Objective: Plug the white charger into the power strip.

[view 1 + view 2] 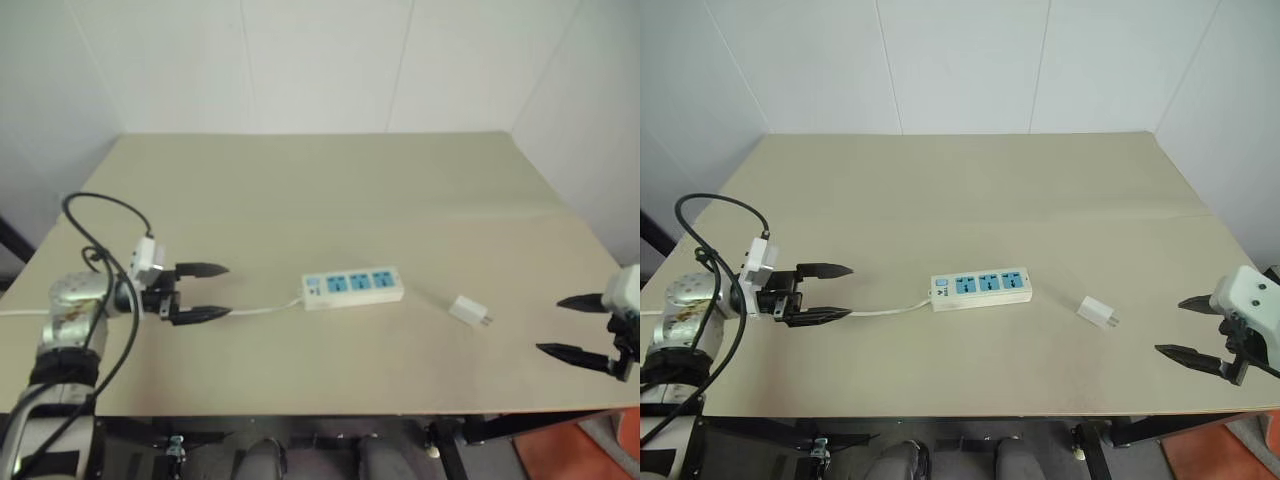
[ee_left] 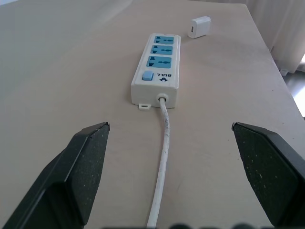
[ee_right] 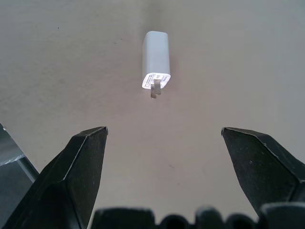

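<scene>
Beige tabletop [image 1: 330, 190]: power strip [image 1: 353, 287] centre, white charger [image 1: 468, 310] lying just right, apart. Left end effector [image 1: 208, 291] and right end effector [image 1: 578, 326] both spread wide, empty.

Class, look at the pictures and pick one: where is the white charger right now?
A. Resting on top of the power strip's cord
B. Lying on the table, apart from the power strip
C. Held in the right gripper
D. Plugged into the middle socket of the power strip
B: the white charger lies loose on the table, clear of the power strip, prongs bare.
</scene>
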You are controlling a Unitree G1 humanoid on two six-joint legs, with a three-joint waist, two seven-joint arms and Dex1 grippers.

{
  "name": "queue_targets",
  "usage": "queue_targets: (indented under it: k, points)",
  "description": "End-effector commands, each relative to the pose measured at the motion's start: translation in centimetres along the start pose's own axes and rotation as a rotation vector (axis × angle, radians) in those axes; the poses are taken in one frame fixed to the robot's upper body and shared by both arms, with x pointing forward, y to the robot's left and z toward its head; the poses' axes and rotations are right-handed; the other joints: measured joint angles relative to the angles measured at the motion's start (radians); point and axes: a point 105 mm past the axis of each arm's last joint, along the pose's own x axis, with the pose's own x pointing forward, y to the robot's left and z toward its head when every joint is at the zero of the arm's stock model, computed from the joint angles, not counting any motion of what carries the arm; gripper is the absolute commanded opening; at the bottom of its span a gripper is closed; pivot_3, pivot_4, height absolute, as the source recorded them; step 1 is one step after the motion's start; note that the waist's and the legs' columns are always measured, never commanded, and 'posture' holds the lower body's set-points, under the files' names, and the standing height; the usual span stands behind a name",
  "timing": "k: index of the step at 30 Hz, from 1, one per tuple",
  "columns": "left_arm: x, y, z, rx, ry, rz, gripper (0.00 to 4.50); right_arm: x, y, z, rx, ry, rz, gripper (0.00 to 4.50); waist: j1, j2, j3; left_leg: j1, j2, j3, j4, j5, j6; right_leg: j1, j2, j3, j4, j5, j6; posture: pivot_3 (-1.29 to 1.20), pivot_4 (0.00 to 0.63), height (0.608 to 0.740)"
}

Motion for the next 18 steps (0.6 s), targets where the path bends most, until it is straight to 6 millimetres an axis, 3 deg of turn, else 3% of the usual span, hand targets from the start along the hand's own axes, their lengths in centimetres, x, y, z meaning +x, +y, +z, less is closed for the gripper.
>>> queue_targets:
  k: [1,15,18]
  points:
    - [0.2,0.5,1.0,0.048,-0.012,-0.003,4.48,-0.9,-0.6,0.9,-0.02,-0.031,-0.049,4.5,0.0,0.0,0.0,0.0,0.0,0.0,0.0,0.0,0.0,0.0,0.0,0.0,0.0,0.0,0.0,0.0,0.15,0.74]
    - [0.3,0.7,0.8,0.054,0.015,-0.012,4.48,-0.9,-0.5,0.6,-0.004,-0.028,-0.052,4.5,0.0,0.0,0.0,0.0,0.0,0.0,0.0,0.0,0.0,0.0,0.0,0.0,0.0,0.0,0.0,0.0,0.15,0.74]
    - [1.3,0.5,-0.7,0.055,0.082,-0.038,4.48,-0.6,-0.4,0.7,-0.004,-0.034,-0.05,4.5,0.0,0.0,0.0,0.0,0.0,0.0,0.0,0.0,0.0,0.0,0.0,0.0,0.0,0.0,0.0,0.0,0.15,0.74]
